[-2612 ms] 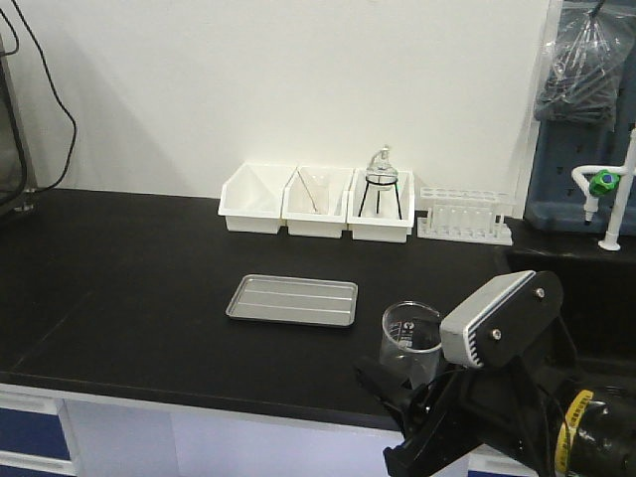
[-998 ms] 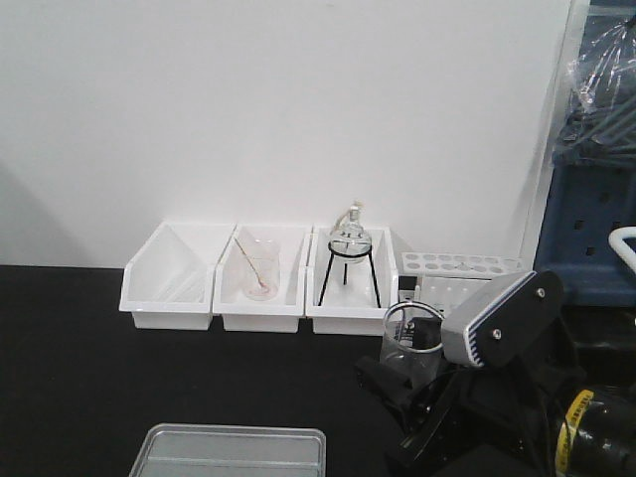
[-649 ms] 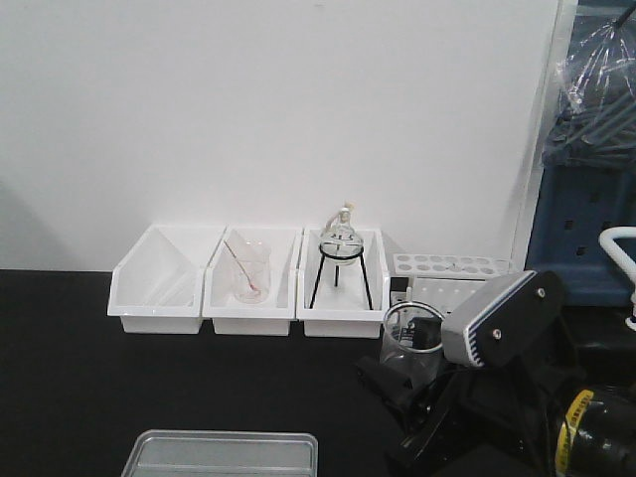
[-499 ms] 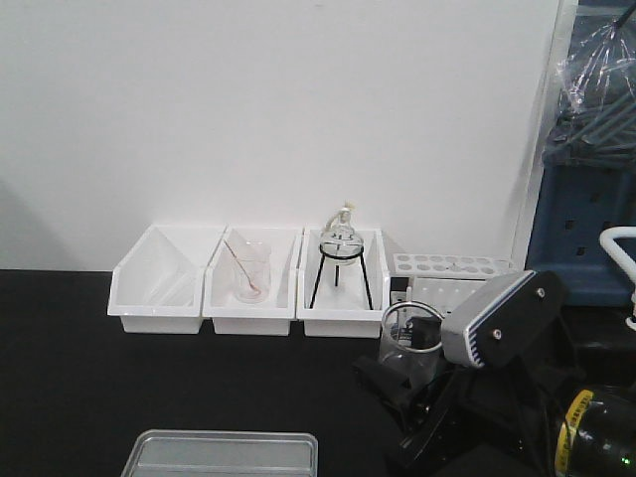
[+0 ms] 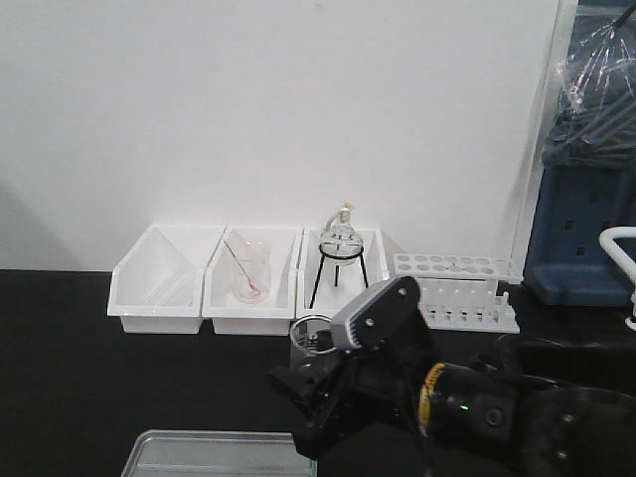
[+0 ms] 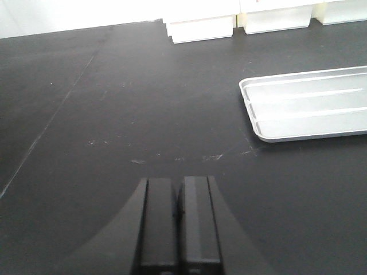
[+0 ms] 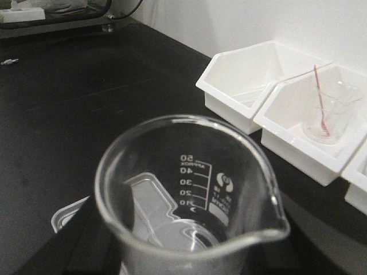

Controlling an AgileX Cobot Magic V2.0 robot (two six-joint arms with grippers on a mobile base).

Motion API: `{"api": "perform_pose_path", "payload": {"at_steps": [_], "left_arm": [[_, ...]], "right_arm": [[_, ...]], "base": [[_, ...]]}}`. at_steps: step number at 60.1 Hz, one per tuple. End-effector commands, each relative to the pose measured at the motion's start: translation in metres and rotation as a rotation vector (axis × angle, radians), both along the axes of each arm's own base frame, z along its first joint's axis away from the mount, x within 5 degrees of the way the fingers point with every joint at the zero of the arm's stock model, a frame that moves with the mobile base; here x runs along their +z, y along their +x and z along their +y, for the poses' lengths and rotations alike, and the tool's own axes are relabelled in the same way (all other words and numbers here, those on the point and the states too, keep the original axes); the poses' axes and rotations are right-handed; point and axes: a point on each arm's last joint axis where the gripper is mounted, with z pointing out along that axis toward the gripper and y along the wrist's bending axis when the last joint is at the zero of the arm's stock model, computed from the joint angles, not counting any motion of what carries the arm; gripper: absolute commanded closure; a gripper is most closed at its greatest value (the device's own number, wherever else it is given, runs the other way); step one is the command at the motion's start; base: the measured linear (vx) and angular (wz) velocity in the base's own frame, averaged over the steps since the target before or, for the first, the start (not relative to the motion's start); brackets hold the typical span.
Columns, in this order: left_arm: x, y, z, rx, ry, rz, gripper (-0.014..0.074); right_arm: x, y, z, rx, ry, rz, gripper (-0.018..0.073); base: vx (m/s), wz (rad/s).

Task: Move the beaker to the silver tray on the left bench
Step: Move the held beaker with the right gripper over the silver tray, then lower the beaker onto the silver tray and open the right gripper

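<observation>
Glass beaker (image 5: 311,339), clear and empty, is pinched low on its body by the right pincer (image 5: 316,380). It sits upright with its long axis vertical, the pouring lip toward the wrist camera, and looks lifted off the tabletop (image 5: 70,388).

Key relation: the silver tray (image 5: 221,453) lies below the right pincer and mostly off to its left. Only the tray's right end reaches under the beaker in the front view. In the right wrist view a pale tray corner (image 7: 67,213) shows low and left of the glass, agreeing with that. My read is that a short shift left and then a straight descent comes next, keeping the axis vertical so the base lands flat inside the raised rim.

Left pincer (image 6: 179,220) is pressed together, holds nothing and hangs low over the tabletop. The tray is ahead and to its right, apart from it.

Right arm is the nearer one and has the load.

Beyond the right pincer is a row of white bins (image 5: 159,288), one holding a beaker with a red rod in it.
</observation>
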Motion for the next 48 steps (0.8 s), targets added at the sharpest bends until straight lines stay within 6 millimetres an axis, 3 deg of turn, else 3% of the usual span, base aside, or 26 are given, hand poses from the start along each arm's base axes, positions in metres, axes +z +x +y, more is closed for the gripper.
{"api": "perform_pose_path", "payload": {"at_steps": [1,8,19,33,48], "left_arm": [[0.000,0.002,-0.001,-0.009,-0.005,-0.063,0.0595],[0.000,0.002,-0.001,-0.009,-0.005,-0.063,0.0595],[0.000,0.002,-0.001,-0.009,-0.005,-0.063,0.0595],[0.000,0.002,-0.001,-0.009,-0.005,-0.063,0.0595],[0.000,0.002,-0.001,-0.009,-0.005,-0.063,0.0595]], "right_arm": [[0.015,0.016,0.017,0.048,0.073,-0.059,0.0460],[-0.012,0.035,0.047,0.090,0.055,-0.021,0.0460],[-0.053,0.053,0.077,0.129,0.029,0.032,0.0460],[-0.098,0.062,0.089,0.143,-0.005,0.104,0.0460],[-0.119,0.063,0.090,0.144,-0.028,0.142,0.0459]], "base": [[0.00,0.00],[0.00,0.00],[0.00,0.00],[0.00,0.00],[0.00,0.00]]}}
